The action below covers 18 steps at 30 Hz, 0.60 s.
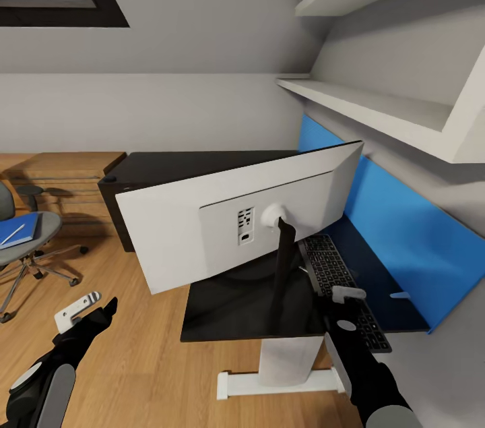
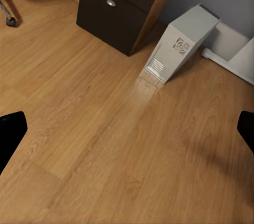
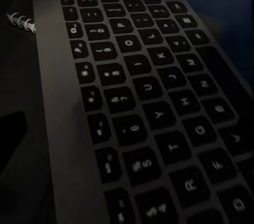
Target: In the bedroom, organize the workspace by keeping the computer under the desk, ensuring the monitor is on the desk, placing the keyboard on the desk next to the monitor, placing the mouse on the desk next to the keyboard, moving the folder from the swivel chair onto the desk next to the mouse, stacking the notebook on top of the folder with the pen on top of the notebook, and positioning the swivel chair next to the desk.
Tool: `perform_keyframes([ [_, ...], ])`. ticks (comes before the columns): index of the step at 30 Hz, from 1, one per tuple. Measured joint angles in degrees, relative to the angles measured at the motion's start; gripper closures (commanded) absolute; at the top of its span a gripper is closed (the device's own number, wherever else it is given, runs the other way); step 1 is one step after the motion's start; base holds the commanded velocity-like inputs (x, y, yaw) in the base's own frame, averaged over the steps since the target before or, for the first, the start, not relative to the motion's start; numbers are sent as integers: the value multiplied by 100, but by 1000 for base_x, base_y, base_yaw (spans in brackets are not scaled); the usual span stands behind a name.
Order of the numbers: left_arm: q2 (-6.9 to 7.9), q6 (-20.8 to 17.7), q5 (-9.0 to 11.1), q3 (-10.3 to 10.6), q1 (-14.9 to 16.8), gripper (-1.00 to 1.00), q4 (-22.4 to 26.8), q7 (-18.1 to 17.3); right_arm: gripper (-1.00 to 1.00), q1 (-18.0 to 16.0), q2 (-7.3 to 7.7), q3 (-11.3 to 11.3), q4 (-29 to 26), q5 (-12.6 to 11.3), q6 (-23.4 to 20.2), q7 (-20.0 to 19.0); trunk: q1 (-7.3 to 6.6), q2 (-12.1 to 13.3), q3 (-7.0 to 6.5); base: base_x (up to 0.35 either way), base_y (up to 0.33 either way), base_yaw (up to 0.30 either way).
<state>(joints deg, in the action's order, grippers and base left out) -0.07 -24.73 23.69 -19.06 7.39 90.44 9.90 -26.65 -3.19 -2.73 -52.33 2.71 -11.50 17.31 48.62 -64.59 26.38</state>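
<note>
Wood-floored bedroom, desk (image 1: 202, 168) mid-frame, monitor (image 1: 236, 219) on it with its back toward us. Keyboard (image 1: 340, 283) lies on the desk right of the stand, lower right of frame. Right gripper (image 1: 347, 300) hovers right over the keys; jaw spread cannot be told. Best to lower slowly and clamp the keyboard's long edge square. Left gripper (image 1: 84, 307) spread wide, empty, over floor. Computer (image 2: 182, 42) sits under the desk.

Glossy black desk (image 1: 222, 310), smooth wooden floor (image 2: 121, 150), matt dark plastic keyboard (image 3: 153, 102).
</note>
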Motion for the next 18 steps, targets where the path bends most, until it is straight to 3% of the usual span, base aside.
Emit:
perform_keyframes([
  [6,-13,13,3,2,-1,-100,-3,-3,-100,4,-1,0,-67,-1,-2,2,0,0,0,-24,0,0],
  [18,-65,3,5,11,-2,-100,0,-5,-100,5,2,-9,-92,-1,-20,3,4,0,0,-308,0,0],
])
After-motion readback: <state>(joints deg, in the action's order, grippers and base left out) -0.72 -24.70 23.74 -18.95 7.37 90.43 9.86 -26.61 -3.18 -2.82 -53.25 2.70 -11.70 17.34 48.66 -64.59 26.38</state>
